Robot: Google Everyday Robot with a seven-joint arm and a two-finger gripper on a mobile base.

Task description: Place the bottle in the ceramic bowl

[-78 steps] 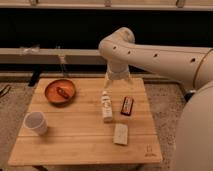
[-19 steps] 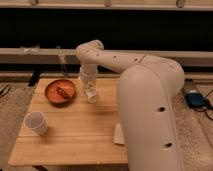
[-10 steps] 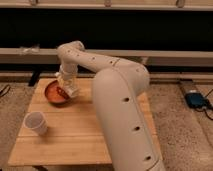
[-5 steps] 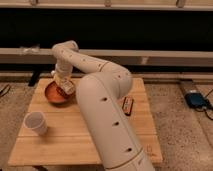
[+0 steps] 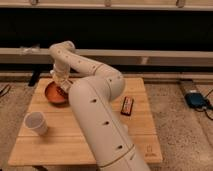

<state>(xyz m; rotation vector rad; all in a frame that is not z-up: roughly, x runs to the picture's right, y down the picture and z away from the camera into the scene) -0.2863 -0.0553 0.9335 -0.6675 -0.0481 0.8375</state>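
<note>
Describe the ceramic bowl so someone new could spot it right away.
On the wooden table, look to the far left corner, where the gripper hangs. The ceramic bowl sits just beneath it: shallow, round, glossy orange-brown. The white cup nearer the front is taller and narrower.

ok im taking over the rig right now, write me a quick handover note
Tool: over the right rim of the orange bowl at the table's far left.
Bottle: not clearly visible; it may be at the tool, hidden against the arm.
Also there: white cup front left, dark bar right of the arm.
Done: arm brought to the bowl.
Left: confirm the bottle lies in the bowl, then pull the arm clear.
</note>
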